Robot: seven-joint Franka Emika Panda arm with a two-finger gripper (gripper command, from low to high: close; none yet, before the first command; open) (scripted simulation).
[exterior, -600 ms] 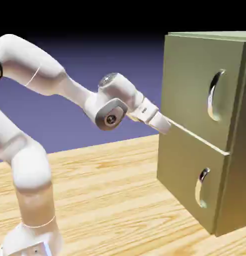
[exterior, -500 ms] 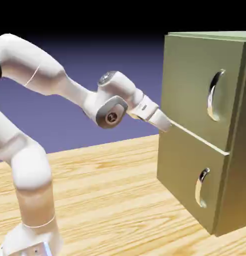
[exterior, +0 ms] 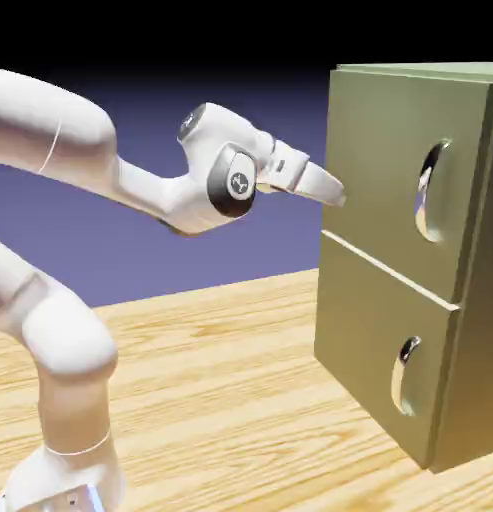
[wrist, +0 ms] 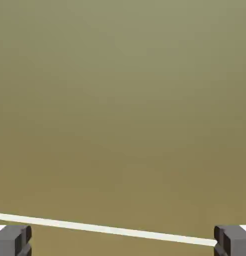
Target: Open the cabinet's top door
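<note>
The olive-green cabinet (exterior: 483,300) stands at the exterior view's right. Its top door (exterior: 375,150) is shut flat, and a curved silver handle (exterior: 426,190) sits in its oval recess. My gripper (exterior: 335,190) points at the top door's left edge, well left of the handle and very close to the panel. Olive door surface (wrist: 123,100) fills the hand view, with a pale seam line (wrist: 110,229) low down. The two grey fingertips (wrist: 12,240) show at the bottom corners, far apart with nothing between them, so the gripper (wrist: 123,243) is open.
Below the seam is the smaller lower door (exterior: 365,340) with its own silver handle (exterior: 402,375). The cabinet rests on a wooden table (exterior: 220,370). My white arm (exterior: 80,150) arches in from the left.
The hand has risen from the seam between the two doors to the height of the top door's lower part, and the wrist has turned. The doors have not moved.
</note>
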